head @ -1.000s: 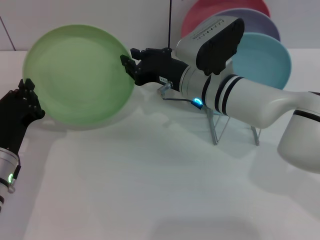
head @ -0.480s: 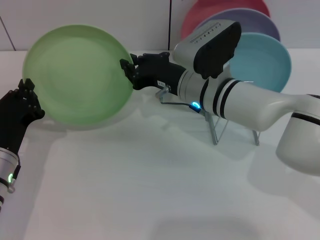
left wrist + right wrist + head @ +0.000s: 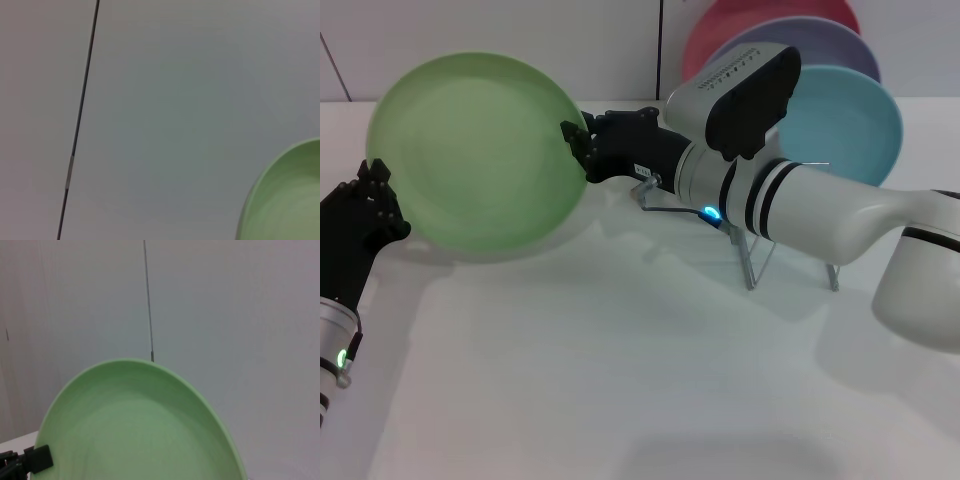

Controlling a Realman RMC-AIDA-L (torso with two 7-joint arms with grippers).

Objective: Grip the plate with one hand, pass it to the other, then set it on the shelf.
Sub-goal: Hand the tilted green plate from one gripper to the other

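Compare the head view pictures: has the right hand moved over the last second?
Yes, slightly. The right hand has edged down and toward the green plate, away from the wire rack, and now meets the plate's rim.

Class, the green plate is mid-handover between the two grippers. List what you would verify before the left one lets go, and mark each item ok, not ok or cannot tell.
1. Left gripper at the plate rim: ok.
2. Right gripper at the opposite rim: ok.
3. Right gripper firmly clamped on the rim: cannot tell.
4. Plate held clear of the table: ok.
5. Shelf has an open slot in front of the turquoise plate: cannot tell, the right arm hides it.
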